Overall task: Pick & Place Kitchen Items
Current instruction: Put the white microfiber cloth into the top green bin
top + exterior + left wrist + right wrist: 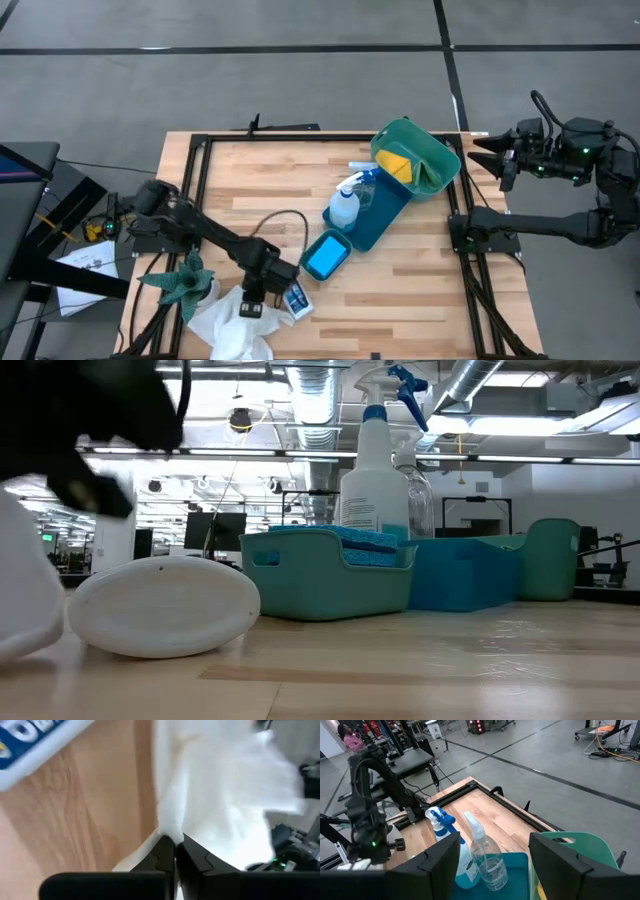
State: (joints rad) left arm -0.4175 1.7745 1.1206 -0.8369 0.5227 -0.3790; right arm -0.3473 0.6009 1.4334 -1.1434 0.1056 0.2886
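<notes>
A white cloth [232, 322] lies crumpled at the near left corner of the wooden surface [280, 180], and the left gripper [252, 305] is down on it. In the left wrist view its two dark fingers [162, 852] are pressed together with a thin fold of the cloth [220, 805] pinched between them. A small white bottle with a blue label [298, 298] lies on its side just beside the cloth, and a green spiky plant [185, 280] sits on the cloth's other side.

To do this step well, the arm should probably lift straight up and slowly. Only a thin fold seems to be caught, so a quick pull could let it slip free. The hanging cloth could also drag the small bottle or brush the plant, so it looks wise to get the cloth well clear of both before moving sideways.

The cloth is soft, loosely bunched and full of folds, with no pattern visible. It would likely droop and swing once raised.

Farther along the surface, a small teal bin [326, 257] holds a blue sponge [350, 538]. A longer blue tray [385, 210] beside it holds a white spray bottle with a blue trigger [345, 203] and a clear plastic bottle [487, 857], both upright. A green tub [425, 155] at the tray's far end holds a yellow pad [396, 163].

The right gripper [480, 152] waits off the surface's far right corner, well apart from everything, with its fingers [435, 865] spread and empty.
</notes>
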